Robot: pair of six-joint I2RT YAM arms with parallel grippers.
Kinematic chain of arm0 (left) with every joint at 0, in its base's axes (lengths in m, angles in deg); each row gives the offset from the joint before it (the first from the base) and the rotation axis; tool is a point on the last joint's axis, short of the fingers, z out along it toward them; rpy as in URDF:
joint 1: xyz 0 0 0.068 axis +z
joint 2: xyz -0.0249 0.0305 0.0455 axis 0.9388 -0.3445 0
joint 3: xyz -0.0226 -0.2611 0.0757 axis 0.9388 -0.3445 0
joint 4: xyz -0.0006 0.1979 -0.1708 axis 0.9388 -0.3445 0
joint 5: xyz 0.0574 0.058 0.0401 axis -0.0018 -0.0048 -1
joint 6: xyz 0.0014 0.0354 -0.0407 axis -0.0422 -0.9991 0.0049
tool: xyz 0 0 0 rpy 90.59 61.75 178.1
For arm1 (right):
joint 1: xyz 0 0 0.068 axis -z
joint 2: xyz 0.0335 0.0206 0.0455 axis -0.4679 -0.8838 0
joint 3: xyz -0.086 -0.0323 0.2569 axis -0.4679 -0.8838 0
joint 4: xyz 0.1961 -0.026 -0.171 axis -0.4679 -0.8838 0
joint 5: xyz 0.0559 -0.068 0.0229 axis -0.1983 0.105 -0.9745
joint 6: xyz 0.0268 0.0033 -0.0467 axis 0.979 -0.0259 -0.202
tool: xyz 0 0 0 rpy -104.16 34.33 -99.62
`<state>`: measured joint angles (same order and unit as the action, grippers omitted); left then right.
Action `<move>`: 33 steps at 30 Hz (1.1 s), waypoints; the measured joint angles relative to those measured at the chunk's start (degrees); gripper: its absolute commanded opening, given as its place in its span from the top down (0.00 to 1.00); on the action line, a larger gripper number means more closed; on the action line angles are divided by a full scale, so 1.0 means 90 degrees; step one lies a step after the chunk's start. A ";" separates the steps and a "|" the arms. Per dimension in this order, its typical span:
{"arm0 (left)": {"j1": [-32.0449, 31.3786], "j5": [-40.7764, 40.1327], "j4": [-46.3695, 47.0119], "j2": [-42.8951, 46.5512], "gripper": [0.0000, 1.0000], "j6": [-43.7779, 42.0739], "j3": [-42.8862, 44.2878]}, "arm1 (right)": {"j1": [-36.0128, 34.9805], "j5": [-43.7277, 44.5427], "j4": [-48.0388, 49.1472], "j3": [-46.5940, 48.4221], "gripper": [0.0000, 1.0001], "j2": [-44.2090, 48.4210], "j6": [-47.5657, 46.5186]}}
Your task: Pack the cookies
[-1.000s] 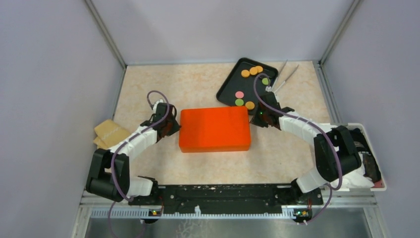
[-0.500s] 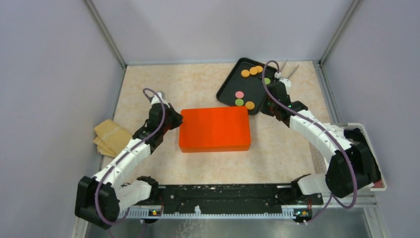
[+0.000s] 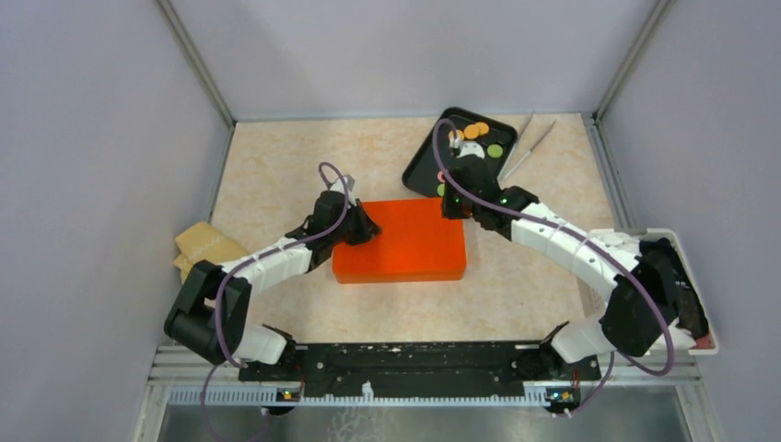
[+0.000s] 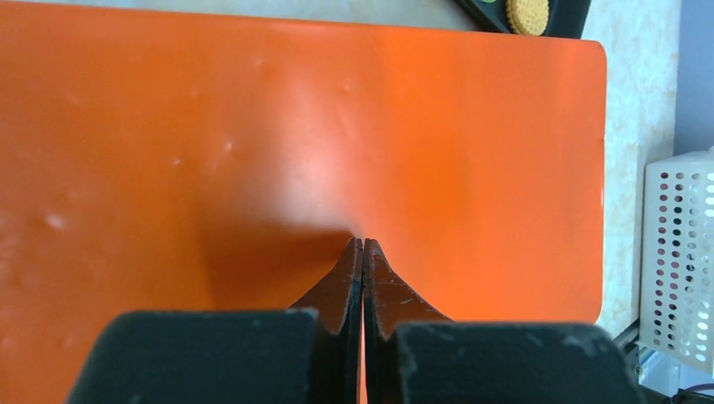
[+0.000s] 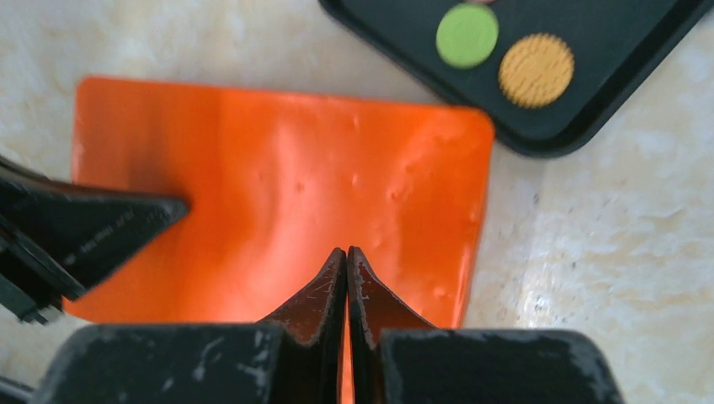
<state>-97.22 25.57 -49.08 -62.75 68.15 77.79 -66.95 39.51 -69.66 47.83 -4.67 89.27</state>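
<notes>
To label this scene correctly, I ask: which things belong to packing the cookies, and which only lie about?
Job in hand:
cookies
black tray
orange box

Lying about:
metal tongs
tan folded cloth
white perforated basket

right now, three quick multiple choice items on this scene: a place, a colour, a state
1. Where is the black tray from the orange box? A on top of it; B beyond its far right corner; C at its near left.
2. Cookies in the right wrist view: A green cookie, orange cookie; B pink, brown; C two pink.
3. The left claw is: A wide open; B shut on a cookie; C shut, empty.
B, tray lies past that corner; A, both lie in the tray; C, fingers meet, nothing between.
</notes>
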 measured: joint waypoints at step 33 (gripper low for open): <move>-0.0257 -0.1115 -0.1812 0.0534 0.06 -0.1163 0.2375 | -0.0282 0.0357 -0.0197 0.0719 0.02 -0.0087 -0.0461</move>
<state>-99.54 15.54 -65.38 -57.94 57.68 99.17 -69.48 42.73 -71.43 54.30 -5.46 85.12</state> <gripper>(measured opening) 0.709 0.835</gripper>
